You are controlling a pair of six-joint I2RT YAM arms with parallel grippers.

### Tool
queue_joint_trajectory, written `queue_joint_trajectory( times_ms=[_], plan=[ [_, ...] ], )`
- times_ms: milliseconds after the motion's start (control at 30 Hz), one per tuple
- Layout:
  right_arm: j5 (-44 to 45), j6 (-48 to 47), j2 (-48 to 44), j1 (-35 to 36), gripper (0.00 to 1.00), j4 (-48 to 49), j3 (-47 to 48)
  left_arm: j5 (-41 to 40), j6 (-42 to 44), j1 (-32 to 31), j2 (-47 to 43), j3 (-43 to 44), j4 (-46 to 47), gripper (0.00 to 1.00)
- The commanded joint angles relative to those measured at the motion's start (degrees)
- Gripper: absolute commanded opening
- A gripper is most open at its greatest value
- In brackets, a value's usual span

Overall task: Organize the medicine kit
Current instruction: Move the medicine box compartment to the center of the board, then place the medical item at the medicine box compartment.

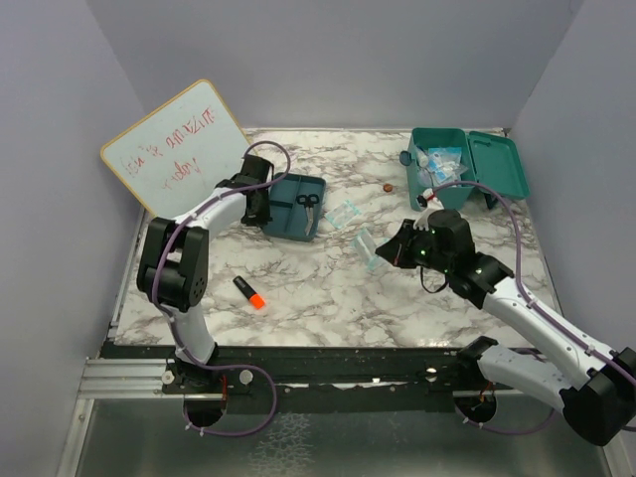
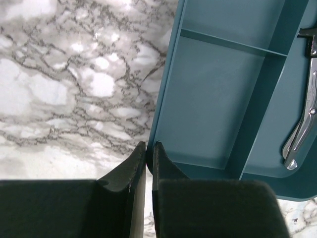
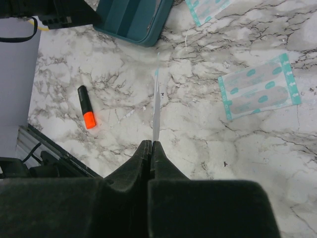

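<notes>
Jaws of my left gripper pinched shut on tray rim, lower centre; right gripper clamps thin packet edge-on.

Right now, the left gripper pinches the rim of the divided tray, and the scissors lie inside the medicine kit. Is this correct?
Not quite. The scissors lie in the divided tray, not the medicine kit, as the left wrist view shows. The left gripper does pinch the tray's rim.
</notes>
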Motion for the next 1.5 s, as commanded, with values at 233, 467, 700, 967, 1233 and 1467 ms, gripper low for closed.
queue_joint_trajectory(
  times_ms=[233,467,700,967,1233,1467],
  plan=[
    [1.8,0.1,0.3,0.3,0.01,-0.3,-0.1,4.6,-3.6,-0.1,-9.4,-8.4,-1.9,0.08],
    [1.8,-0.3,1.8,0.3,0.01,0.2,0.6,7.0,-6.7,-0.7,-14.4,-14.5,-2.5,0.13],
    [1.1,-0.5,4.1,0.3,0.01,1.1,2.4,11.4,-10.1,-2.5,-17.7,-19.0,-1.6,0.21],
    [-1.3,2.2,7.6,0.3,0.01,3.2,6.3,17.7,-12.3,-2.8,-23.5,-21.3,0.3,0.37],
    [-4.4,9.1,13.1,0.4,0.01,10.5,7.9,14.2,-10.2,-0.2,-28.5,-18.1,3.3,0.58],
    [-2.7,15.3,19.7,2.6,0.01,18.6,8.6,9.8,-10.8,5.2,-30.6,-20.7,8.8,0.59]
  ],
)
